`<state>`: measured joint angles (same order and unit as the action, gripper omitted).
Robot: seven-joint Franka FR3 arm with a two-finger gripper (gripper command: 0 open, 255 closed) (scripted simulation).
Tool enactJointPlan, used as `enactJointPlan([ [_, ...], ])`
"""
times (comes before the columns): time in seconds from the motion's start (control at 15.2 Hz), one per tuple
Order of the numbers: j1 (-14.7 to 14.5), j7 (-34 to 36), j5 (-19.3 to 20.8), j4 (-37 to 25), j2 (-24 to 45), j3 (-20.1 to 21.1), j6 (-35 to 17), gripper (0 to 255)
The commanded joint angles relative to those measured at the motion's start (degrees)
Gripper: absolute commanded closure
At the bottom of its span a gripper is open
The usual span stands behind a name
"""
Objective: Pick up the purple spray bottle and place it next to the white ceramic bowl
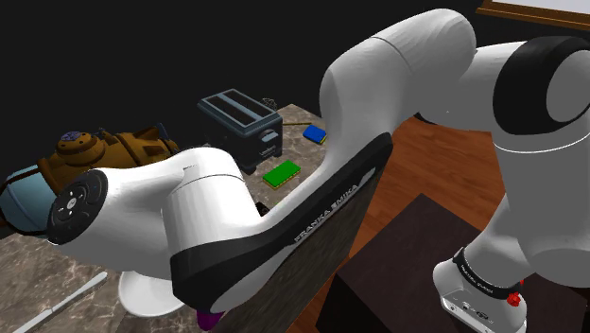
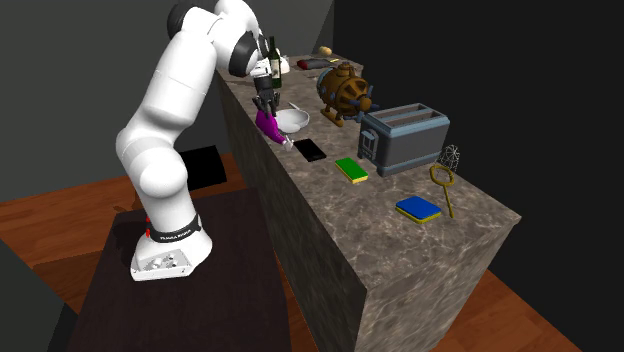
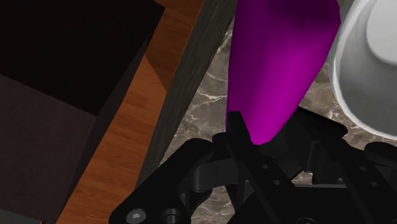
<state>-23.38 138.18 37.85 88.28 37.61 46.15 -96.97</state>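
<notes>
The purple spray bottle point(image 3: 280, 63) tapers toward my gripper point(image 3: 261, 137), whose black fingers close on its narrow end, away from its pale spray head. In the second exterior view the bottle point(image 2: 272, 126) hangs tilted under the gripper point(image 2: 267, 108), low over the counter near its front edge. The white bowl point(image 2: 293, 120) sits right beside it; in the wrist view the bowl point(image 3: 372, 63) lies just past the bottle's body. In the shoulder view, the bowl point(image 1: 142, 289) and a sliver of the purple bottle point(image 1: 210, 320) show beneath my arm.
On the marbled counter point(image 2: 400, 250) lie a black flat object point(image 2: 310, 150), a green sponge point(image 2: 351, 168), a blue sponge point(image 2: 417, 208) and a gold utensil point(image 2: 443, 185). A toaster point(image 2: 405, 138) and a brown barrel point(image 2: 343, 92) stand behind. The counter edge drops to wood floor point(image 3: 127, 146).
</notes>
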Motion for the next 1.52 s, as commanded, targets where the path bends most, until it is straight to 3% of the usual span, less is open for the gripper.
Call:
enactJointPlan([
  [0.0,-0.1,0.4,0.5,0.6,0.7,-0.3,-1.1,255],
  [0.73,-0.2,1.0,1.2,1.3,1.6,-0.8,-2.4,255],
  [0.79,-0.2,1.0,1.2,1.3,1.6,-0.8,-2.4,0],
  [1.12,-0.2,1.0,1.2,1.3,1.6,-0.8,-2.4,0],
  [1.45,-2.5,-0.4,-0.3,-5.0,0.9,0.0,3.8,0],
])
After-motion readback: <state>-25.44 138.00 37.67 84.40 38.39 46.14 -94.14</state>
